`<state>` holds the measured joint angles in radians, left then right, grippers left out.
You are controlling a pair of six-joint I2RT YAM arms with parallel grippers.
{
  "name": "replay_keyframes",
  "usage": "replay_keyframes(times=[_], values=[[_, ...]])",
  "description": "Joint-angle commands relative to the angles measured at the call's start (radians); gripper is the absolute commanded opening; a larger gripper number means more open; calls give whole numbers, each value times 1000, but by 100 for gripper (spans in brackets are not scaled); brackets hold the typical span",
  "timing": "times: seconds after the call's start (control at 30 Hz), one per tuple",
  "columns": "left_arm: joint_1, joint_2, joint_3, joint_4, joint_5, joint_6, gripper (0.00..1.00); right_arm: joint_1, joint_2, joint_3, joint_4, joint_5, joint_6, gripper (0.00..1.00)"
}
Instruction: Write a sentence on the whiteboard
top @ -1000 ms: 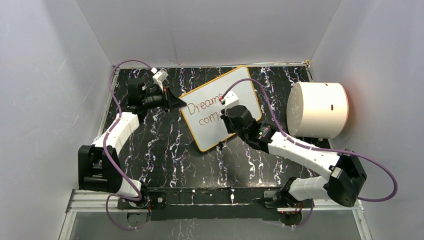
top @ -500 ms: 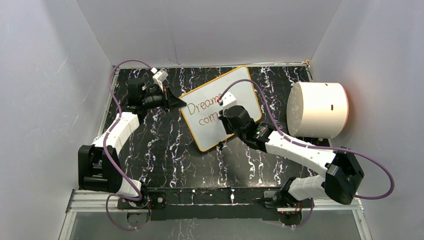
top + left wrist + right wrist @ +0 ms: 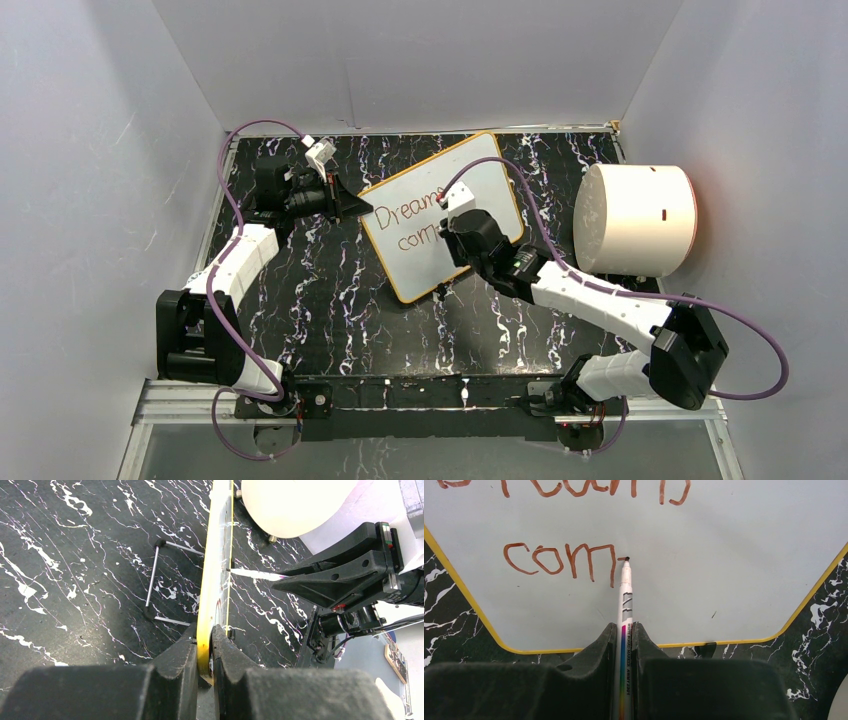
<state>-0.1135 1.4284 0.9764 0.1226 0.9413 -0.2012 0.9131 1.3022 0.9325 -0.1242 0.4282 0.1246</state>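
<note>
The whiteboard (image 3: 480, 180), white with a yellow rim, stands tilted on the black marbled table. It reads "Dreams" and below it "com" in brown. My left gripper (image 3: 352, 204) is shut on the board's left edge; the left wrist view shows the yellow rim (image 3: 212, 570) clamped between the fingers. My right gripper (image 3: 458, 232) is shut on a white whiteboard marker (image 3: 625, 605). The marker's tip touches the board (image 3: 734, 555) just right of the "m", beside a short fresh stroke.
A big white cylinder (image 3: 636, 220) stands on the table at the right, close to the right arm. The board's wire stand (image 3: 152, 582) rests on the table behind it. Grey walls enclose the table on three sides.
The right gripper has shifted slightly down and sideways with the marker against the board. The left arm and the board have not moved.
</note>
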Motion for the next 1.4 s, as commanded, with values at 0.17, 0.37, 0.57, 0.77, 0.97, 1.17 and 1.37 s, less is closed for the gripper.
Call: replay_keyframes(times=[0.17, 0.37, 0.57, 0.77, 0.97, 1.17, 1.37], values=[[-21, 52, -30, -117, -124, 94, 0, -25, -30, -18, 59, 52, -13, 0], [-20, 51, -30, -118, -122, 94, 0, -27, -30, -15, 88, 35, -31, 0], [-22, 52, -31, -117, -122, 95, 0, -28, -32, -11, 111, 40, -43, 0], [-21, 50, -28, -117, -122, 95, 0, -27, -30, 1, 116, 28, -54, 0], [-21, 52, -29, -117, -123, 95, 0, -28, -26, 8, 116, 5, -62, 0], [-21, 52, -28, -117, -127, 95, 0, -27, -35, 4, 149, 3, -64, 0], [-21, 52, -29, -118, -127, 95, 0, -27, -49, -8, 161, -3, -62, 0]])
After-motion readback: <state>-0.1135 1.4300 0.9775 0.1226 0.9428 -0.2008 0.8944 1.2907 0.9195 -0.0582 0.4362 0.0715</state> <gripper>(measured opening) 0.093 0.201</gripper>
